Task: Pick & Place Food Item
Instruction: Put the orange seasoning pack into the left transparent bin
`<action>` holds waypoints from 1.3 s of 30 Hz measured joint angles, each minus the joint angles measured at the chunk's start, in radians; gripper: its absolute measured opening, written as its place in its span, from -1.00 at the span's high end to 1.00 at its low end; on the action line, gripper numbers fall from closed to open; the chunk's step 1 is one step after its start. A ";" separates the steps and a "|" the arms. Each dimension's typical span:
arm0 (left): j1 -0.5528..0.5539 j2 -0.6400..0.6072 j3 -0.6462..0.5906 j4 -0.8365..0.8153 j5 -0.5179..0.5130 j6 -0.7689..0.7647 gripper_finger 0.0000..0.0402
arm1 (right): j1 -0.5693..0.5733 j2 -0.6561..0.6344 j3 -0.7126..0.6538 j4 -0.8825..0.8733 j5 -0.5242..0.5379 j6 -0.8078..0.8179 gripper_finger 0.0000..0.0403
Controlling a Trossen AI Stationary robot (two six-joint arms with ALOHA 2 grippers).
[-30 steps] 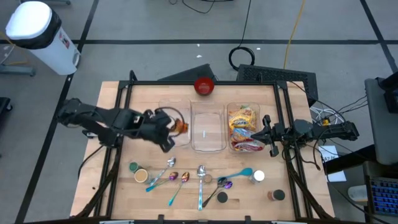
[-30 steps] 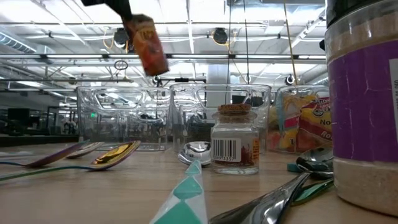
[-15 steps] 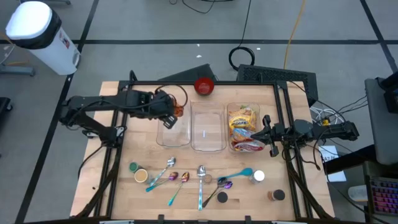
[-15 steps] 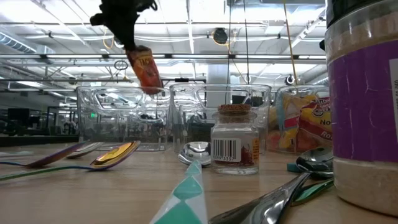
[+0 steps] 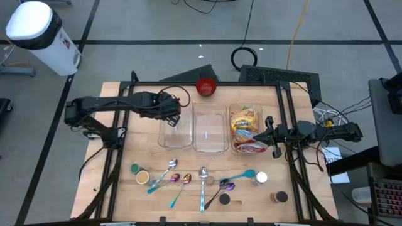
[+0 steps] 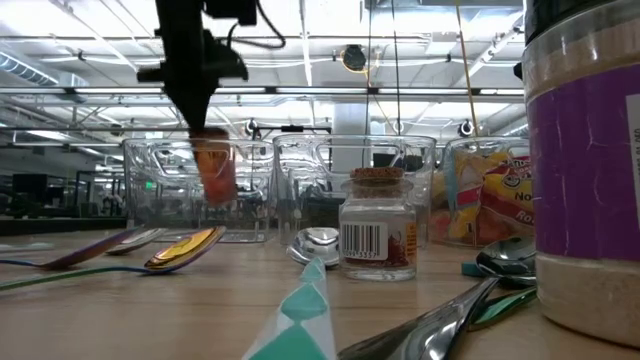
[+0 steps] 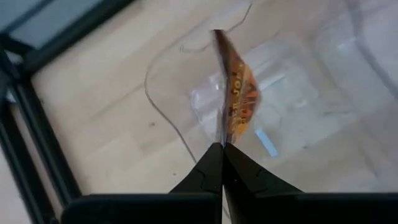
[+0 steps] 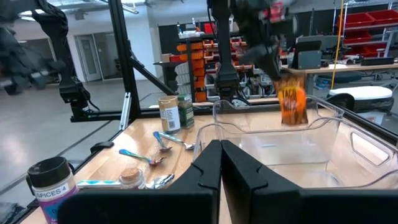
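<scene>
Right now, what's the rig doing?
The left gripper is shut on an orange snack packet, holding it over the leftmost clear bin. The middle bin looks empty; the right bin holds more snack packets. The right gripper is shut and waits beside the right bin.

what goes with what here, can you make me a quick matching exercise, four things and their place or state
Things:
1. orange snack packet
2. red bowl
3. right gripper
4. white-capped jar

Places or states:
A. at the table's far edge
B. shut, beside the bin full of snack bags
C. pinched by the left gripper over the leftmost clear bin
D. among the spoons at the near edge

Pairs: 1-C, 2-A, 3-B, 4-D
</scene>
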 joint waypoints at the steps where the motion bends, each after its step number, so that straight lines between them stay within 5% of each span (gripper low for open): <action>1: 0.007 0.000 -0.023 0.016 0.007 -0.009 0.98 | 0.000 0.000 0.000 0.000 0.000 0.000 1.00; 10: 0.036 0.000 -0.157 0.131 0.028 -0.069 0.97 | 0.000 0.000 0.000 0.000 0.000 0.000 1.00; 39: 0.058 -0.001 -0.161 0.037 0.023 -0.121 0.92 | 0.000 0.000 0.000 0.000 0.000 0.000 1.00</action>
